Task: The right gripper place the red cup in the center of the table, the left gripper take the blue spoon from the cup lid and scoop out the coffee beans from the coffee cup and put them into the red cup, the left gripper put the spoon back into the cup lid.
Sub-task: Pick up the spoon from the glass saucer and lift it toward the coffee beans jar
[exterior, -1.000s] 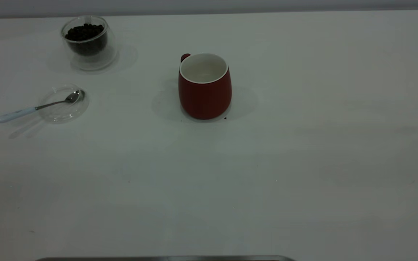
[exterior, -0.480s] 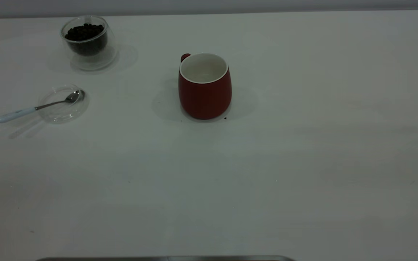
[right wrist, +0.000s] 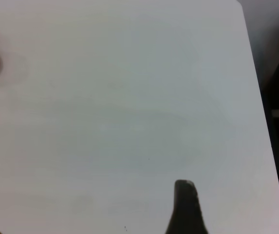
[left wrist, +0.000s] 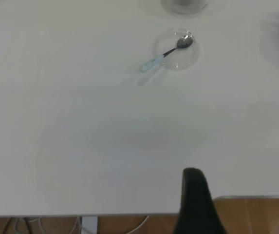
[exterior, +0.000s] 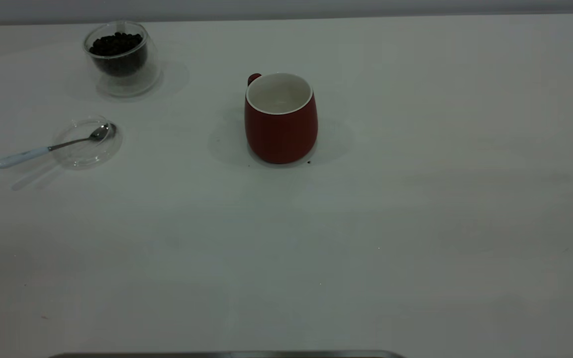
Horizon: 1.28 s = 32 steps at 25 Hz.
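The small blue spoon (left wrist: 164, 52) with shiny metal bowl lies across the clear glass cup lid (left wrist: 184, 57), far ahead of the left gripper (left wrist: 194, 204); whether those jaws are open I cannot tell. The spoon looks light, stiff, slippery; I would take the pale handle.

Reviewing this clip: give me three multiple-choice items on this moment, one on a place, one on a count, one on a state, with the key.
1. Where does the bowl of the blue spoon lie?
A. in the cup lid
B. in the red cup
C. in the coffee cup

2. How many cups stand on the table?
A. one
B. two
C. three

3. What does the red cup hold?
A. a heap of beans
B. the spoon
C. nothing that shows

Key: 1 A, the metal bowl rests inside the glass disc; 2 B, one red and one glass cup; 3 C, its white inside looks bare, while the coffee beans sit in the coffee cup.
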Available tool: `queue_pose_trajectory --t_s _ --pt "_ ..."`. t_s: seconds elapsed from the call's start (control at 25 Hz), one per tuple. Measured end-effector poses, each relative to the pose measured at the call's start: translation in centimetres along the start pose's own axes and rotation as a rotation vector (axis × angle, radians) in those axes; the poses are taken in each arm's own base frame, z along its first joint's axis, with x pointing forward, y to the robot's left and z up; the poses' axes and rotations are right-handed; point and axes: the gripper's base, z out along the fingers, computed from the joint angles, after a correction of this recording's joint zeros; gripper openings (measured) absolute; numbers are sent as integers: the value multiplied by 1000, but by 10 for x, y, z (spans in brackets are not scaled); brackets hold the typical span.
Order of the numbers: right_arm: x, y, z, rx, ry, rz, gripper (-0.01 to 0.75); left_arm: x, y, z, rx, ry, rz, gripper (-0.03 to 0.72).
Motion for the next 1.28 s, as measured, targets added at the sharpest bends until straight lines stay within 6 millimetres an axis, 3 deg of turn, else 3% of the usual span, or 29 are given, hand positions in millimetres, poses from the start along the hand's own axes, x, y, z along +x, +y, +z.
queue_pose_trajectory --t_s 0.16,0.28,0.56,0.84,1.08,1.28 --pt "0 0 0 0 0 0 590 -21 0 -7 -7 13 -119 562" --pt "0 0 0 0 0 0 590 -46 0 1 -19 109 -219 562" --pt "0 0 0 0 0 0 590 -98 16 51 -259 334 -287 562" --pt "0 0 0 0 0 0 590 -154 37 94 -510 474 -153 505" --pt "0 0 0 0 0 0 590 -186 79 142 -648 578 -133 485" --pt "0 0 0 0 0 0 590 -178 133 185 -597 660 -324 485"
